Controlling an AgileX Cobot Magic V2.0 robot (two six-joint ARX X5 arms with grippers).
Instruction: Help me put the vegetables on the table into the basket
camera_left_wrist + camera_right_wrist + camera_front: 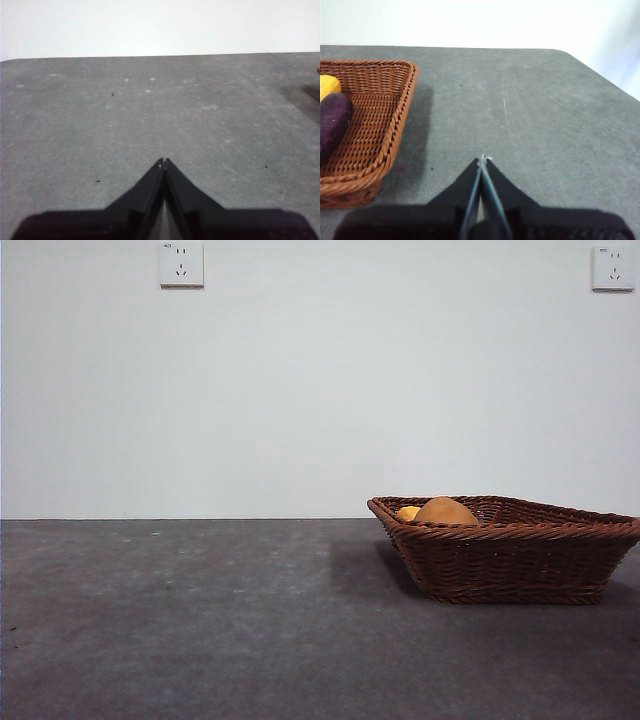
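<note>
Resting with both arms pulled back | left gripper [163, 161] and right gripper [482, 158] pressed together, holding nothing | potato [446, 511], corn [407, 512], eggplant [332, 122] lie inside basket [500, 560] | table [200, 620] shows no vegetables left; task looks finished.

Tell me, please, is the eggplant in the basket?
Yes: the eggplant lies inside the basket, beside something yellow.

A bare test room, like a lab. A plain white wall [320, 390] carries two sockets, one [181, 263] high on the left, another [612, 267] on the right. A speckled grey table [200, 620] stands against it, with only a wicker basket [520, 560] on top.
</note>
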